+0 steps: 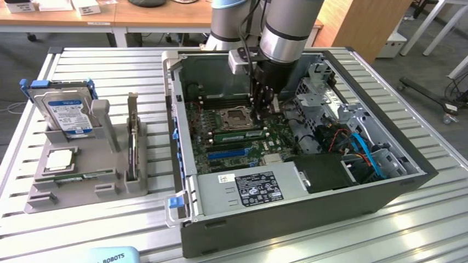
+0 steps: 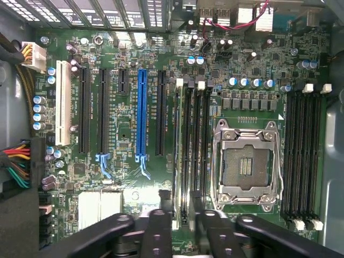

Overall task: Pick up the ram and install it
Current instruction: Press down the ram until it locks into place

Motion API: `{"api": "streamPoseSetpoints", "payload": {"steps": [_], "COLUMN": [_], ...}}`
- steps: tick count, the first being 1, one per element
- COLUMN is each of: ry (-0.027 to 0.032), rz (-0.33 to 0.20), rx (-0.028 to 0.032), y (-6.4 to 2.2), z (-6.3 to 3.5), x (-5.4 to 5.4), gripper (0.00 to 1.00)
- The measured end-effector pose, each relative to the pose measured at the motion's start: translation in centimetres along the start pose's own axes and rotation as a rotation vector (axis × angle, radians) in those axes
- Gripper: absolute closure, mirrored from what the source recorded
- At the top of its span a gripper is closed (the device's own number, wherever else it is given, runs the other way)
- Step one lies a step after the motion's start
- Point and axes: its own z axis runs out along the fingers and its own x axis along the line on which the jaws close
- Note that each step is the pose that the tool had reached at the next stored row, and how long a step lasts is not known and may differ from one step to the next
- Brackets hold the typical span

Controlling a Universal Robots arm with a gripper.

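Gripper: I have it point(image 1: 264, 103) lowered into the open computer case point(image 1: 292, 219), at one end of the memory slots. In the wrist view its black fingers point(image 2: 159, 232) stand spread, one on each side of a thin edge, and I see no pinch on it
Ram: the green stick point(image 1: 238, 133) stands on edge in the slot of its bank farthest from the processor socket point(image 1: 235, 115). From the wrist it shows point(image 2: 181, 161) as a narrow pale, greenish line running the length of that slot
Why it sits so: I judge the stick is already in its slot, and the fingers straddle it so they stay in line with it and clear of the neighbouring slots. I cannot tell whether the end clips have latched
Main board: flat green board point(image 2: 123, 150) packed with small silver-topped cylinders, long black slots, one blue slot point(image 2: 142, 115) and one white. The socket is a square steel frame around a dark pit of pins
Holder: a gray plastic rack point(image 1: 44, 200) on the desk point(image 1: 95, 230), at the exterior view's left, well apart from the case. It props a boxy silver hard drive point(image 1: 67, 112) upright and lays a square silver chip point(image 1: 58, 160) flat, each in its own pocket, I judge so they can be reached from above
Desk: ribbed pale metal slats, dull sheen
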Motion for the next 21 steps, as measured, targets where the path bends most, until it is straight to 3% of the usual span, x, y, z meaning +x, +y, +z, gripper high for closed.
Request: {"api": "streamPoseSetpoints", "payload": {"steps": [4, 16, 21], "ry": [0.0, 0.0, 0.0001], "rz": [0.0, 0.0, 0.0], "rx": [0.0, 0.0, -0.0001], "y": [0.0, -0.03, -0.77], "z": [0.0, 0.0, -0.02], "x": [0.0, 0.0, 0.01], "gripper": [0.89, 0.9, 0.9]}}
